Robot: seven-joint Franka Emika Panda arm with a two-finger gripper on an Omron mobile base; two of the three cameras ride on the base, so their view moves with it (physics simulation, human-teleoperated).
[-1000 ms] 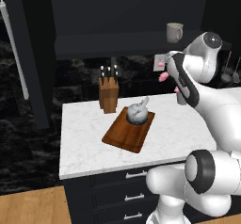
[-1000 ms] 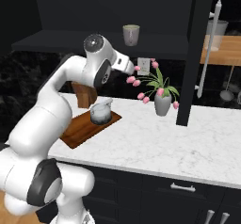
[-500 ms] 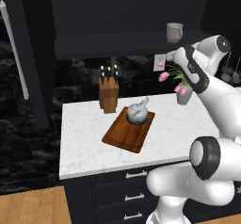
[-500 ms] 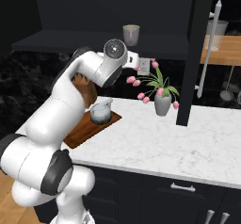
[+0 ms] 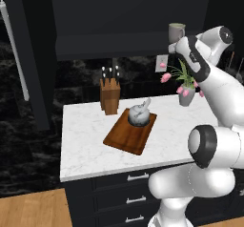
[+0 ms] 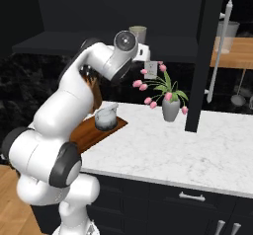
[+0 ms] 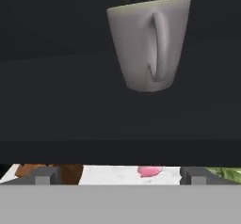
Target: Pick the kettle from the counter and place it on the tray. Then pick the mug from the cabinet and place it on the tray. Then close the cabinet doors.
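Observation:
The silver-grey kettle (image 5: 139, 115) (image 6: 105, 118) sits on the reddish-brown tray (image 5: 124, 140) (image 6: 91, 133) on the white marble counter (image 5: 86, 145). The pale mug (image 5: 176, 32) (image 6: 138, 33) (image 7: 150, 44) stands on the dark shelf (image 5: 109, 45) of the open black cabinet, its handle turned toward the hand camera. My gripper (image 5: 172, 47) (image 6: 146, 54) (image 7: 117, 176) hovers just below and in front of the shelf edge, under the mug. It is open, its fingertips (image 7: 43, 176) wide apart with nothing between them. Both cabinet doors (image 5: 28, 54) (image 6: 207, 56) stand open.
A light-wood knife block (image 5: 109, 95) stands behind the tray. A grey vase of pink flowers (image 5: 187, 95) (image 6: 170, 108) stands on the counter below and to the right of my hand. Dark drawers with silver pulls (image 5: 138, 177) run under the counter.
My arm has swung upward and toward the cabinet, lifting the hand from flower height to just under the shelf with the mug. The kettle has stayed on the tray.

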